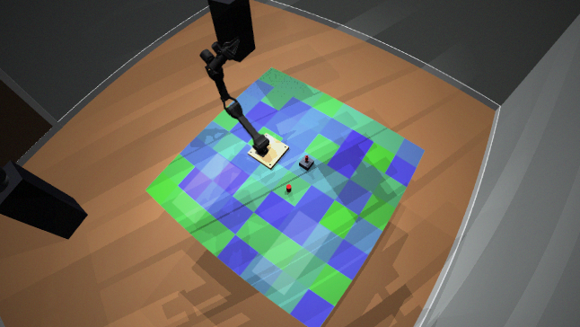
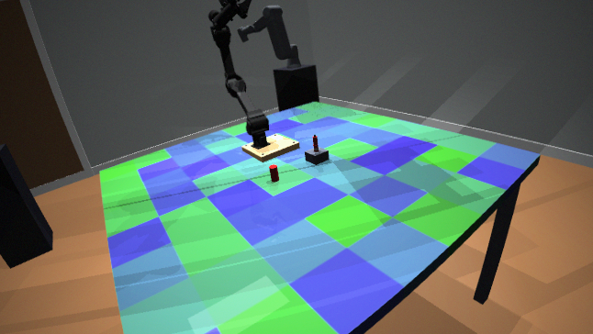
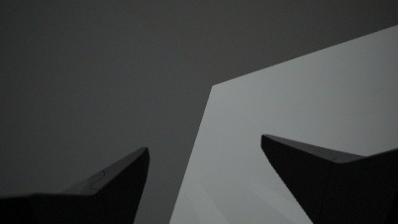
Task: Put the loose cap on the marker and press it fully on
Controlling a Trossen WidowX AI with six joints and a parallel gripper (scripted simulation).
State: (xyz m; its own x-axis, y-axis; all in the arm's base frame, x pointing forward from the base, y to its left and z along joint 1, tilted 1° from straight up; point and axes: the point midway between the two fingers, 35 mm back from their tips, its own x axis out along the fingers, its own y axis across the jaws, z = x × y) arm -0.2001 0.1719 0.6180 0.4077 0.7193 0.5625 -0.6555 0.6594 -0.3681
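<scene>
Checkered blue-green table (image 1: pixel 346 251) (image 2: pixel 220 248): directly on it, pale base plate (image 1: pixel 279 148) (image 2: pixel 275 151), dark holder block (image 1: pixel 307 169) (image 2: pixel 317 157), upright red cap (image 1: pixel 288 188) (image 2: pixel 274 173)

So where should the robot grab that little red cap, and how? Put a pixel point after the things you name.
By its round side, tool (image 3: pixel 206 146) probably coming from above, fingers straddling it: the cap (image 1: pixel 288 188) (image 2: pixel 274 173) stands upright, with the holder block (image 1: pixel 306 163) (image 2: pixel 317 157) well apart.

Marker (image 1: pixel 306 158) (image 2: pixel 315 142) upright in the holder block (image 1: pixel 306 163) (image 2: pixel 317 156), cap (image 1: pixel 288 188) (image 2: pixel 274 173) apart on the table (image 1: pixel 296 225) (image 2: pixel 294 229), left of the block in both outer views
</scene>
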